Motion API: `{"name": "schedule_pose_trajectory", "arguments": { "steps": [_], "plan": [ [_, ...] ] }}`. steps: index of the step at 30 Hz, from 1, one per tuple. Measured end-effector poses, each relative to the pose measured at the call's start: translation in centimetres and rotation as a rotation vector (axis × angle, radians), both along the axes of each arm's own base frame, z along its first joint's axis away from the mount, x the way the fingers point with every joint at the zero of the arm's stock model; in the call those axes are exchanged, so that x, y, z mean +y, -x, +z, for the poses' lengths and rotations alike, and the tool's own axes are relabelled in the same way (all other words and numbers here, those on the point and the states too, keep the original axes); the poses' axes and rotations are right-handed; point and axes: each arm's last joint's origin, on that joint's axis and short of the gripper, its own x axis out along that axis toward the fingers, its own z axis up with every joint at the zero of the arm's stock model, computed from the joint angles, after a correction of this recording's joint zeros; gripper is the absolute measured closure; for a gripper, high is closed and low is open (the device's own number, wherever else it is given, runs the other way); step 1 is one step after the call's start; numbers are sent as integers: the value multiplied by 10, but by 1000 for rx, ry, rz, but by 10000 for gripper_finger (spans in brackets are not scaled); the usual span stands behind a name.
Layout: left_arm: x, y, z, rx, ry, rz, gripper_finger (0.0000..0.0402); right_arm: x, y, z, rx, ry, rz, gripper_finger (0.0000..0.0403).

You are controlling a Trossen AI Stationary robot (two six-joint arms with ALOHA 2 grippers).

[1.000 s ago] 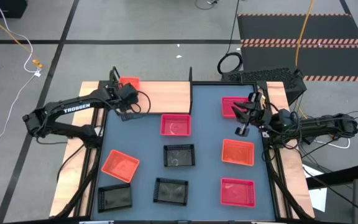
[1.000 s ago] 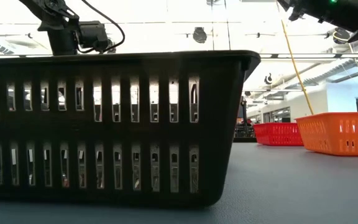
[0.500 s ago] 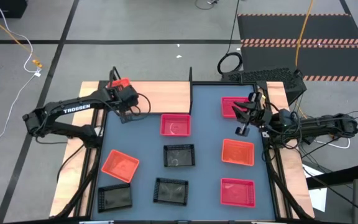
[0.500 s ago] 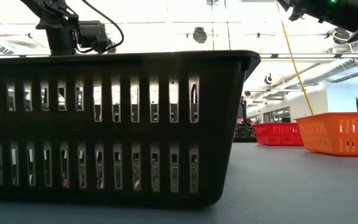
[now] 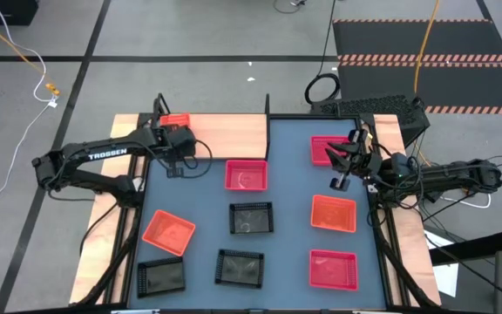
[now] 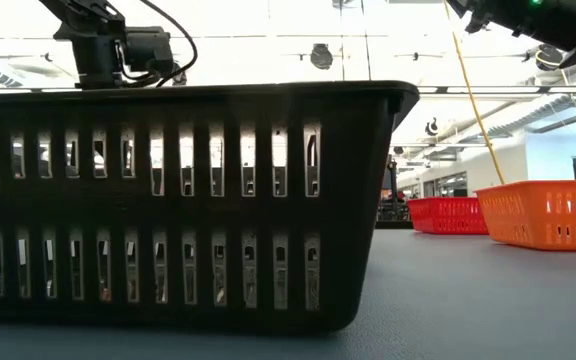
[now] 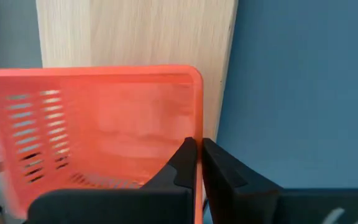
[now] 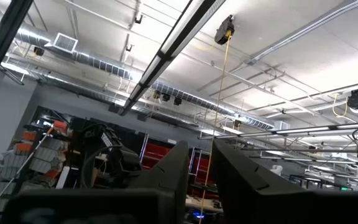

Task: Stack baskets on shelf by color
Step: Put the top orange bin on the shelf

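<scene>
An orange-red basket [image 7: 104,124] sits at the far left end of the pale wooden shelf [image 5: 229,133]; in the high view this orange-red basket [image 5: 173,119] shows just beyond my left gripper [image 5: 176,131]. My left gripper [image 7: 197,148] is shut on the basket's side wall. My right gripper [image 5: 342,174] is raised over the table's right side, open and pointing up with nothing in it. Several more baskets rest flat on the blue-grey table [image 5: 290,249], among them a pink one [image 5: 246,174], a black one [image 5: 251,218] and an orange one [image 5: 333,213]. My left gripper pinches one side wall of the orange-red basket at its rim [image 7: 198,115], one finger [image 7: 182,163] inside the basket and the other [image 7: 224,169] outside. The fingers come steeply from above. Whether the basket's bottom still rests on the shelf, I cannot tell.
The shelf has thin black uprights [image 5: 267,105] at its far side. A second orange basket [image 5: 168,232] and two black ones [image 5: 161,276] [image 5: 239,268] lie at the near left, pink ones [image 5: 325,148] [image 5: 333,269] at the right. A black basket [image 6: 168,200] fills the low view.
My left gripper has rolled at the wrist, and the orange-red basket has shifted a little along the shelf toward the table's left edge.
</scene>
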Motion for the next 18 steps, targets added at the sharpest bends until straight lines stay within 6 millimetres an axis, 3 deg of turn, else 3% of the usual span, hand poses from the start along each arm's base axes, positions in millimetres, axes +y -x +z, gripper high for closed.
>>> {"name": "schedule_pose_trajectory", "arguments": {
  "steps": [6, 18],
  "plan": [
    [1, -1, 11, 8, -7, -22, 366, 0, 0, 0, 1, 13, -10, 337],
    [6, 1, 12, 41, -15, -68, 355, 0, 0, 0, 7, 8, -6, 337]
  ]
}}
